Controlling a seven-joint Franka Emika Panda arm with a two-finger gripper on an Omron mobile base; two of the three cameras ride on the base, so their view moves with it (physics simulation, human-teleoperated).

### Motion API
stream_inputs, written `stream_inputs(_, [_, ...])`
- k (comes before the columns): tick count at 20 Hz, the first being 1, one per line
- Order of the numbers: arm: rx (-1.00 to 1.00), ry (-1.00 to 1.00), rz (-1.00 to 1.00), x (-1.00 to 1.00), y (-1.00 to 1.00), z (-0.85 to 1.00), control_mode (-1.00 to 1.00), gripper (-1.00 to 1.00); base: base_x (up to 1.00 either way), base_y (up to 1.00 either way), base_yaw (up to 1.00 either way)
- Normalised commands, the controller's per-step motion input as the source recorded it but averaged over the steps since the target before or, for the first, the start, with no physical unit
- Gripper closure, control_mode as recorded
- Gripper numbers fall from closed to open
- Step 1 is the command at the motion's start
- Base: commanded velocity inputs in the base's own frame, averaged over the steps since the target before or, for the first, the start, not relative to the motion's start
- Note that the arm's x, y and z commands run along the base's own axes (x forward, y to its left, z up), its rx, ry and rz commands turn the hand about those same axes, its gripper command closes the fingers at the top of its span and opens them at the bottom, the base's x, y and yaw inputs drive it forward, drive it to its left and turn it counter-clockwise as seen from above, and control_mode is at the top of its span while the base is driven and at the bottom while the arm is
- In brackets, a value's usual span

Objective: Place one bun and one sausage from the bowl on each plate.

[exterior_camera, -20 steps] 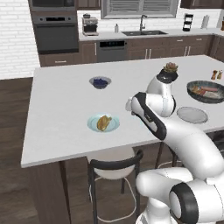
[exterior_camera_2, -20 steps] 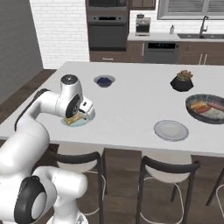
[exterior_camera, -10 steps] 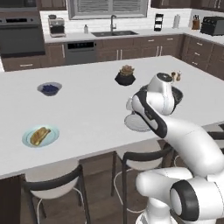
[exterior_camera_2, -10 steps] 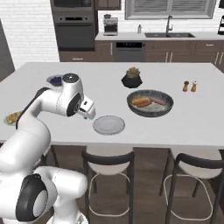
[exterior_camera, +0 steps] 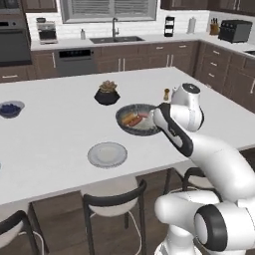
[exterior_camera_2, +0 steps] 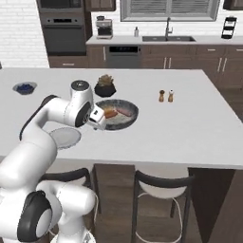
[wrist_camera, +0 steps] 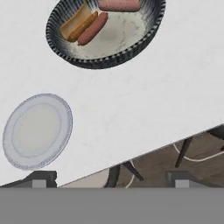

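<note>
The jaws (wrist_camera: 109,181) stand wide apart and hold nothing; in the hand view the two dark fingertips (wrist_camera: 41,178) rise at the bottom, over the near edge of the white surface (wrist_camera: 131,100). The hand hangs above the surface, close to the bowl's near side in the right base view.

Ahead of the jaws lies the dark bowl (wrist_camera: 144,37), with a pale inside. In it are one bun (wrist_camera: 75,22), a sausage (wrist_camera: 92,29) lying right against the bun, and a second pink sausage (wrist_camera: 119,5) at the far rim. In the left base view the bowl (exterior_camera: 130,130) sits mid-surface, partly behind the arm.

The grey plate (wrist_camera: 37,131) lies bare, near the surface's front edge and apart from the bowl; the left base view shows it (exterior_camera: 107,154) nearer the camera, left of the bowl.

Behind the bowl stands a black plant pot (exterior_camera: 107,93). Two small shakers (exterior_camera_2: 166,96) stand to the bowl's right. A small bowl of berries (exterior_camera_2: 24,88) sits well away at the far left. Dark stools (exterior_camera_2: 161,190) stand under the surface's front edge.
</note>
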Motion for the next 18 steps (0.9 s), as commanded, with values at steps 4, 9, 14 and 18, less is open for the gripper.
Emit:
stream_inputs(4, [0.0,0.0,0.0,0.0,0.0,0.0,1.0,-1.0,0.71,-0.64,0.33])
stream_inputs(9, [0.0,0.0,0.0,0.0,0.0,0.0,1.0,-1.0,0.9,-0.11,0.24])
stream_inputs(14, [0.0,0.0,0.0,0.0,0.0,0.0,1.0,-1.0,0.98,0.0,0.16])
stream_inputs(18, [0.16,0.13,0.03,1.0,-0.13,0.0,-1.0,-1.0,0.0,0.0,0.0])
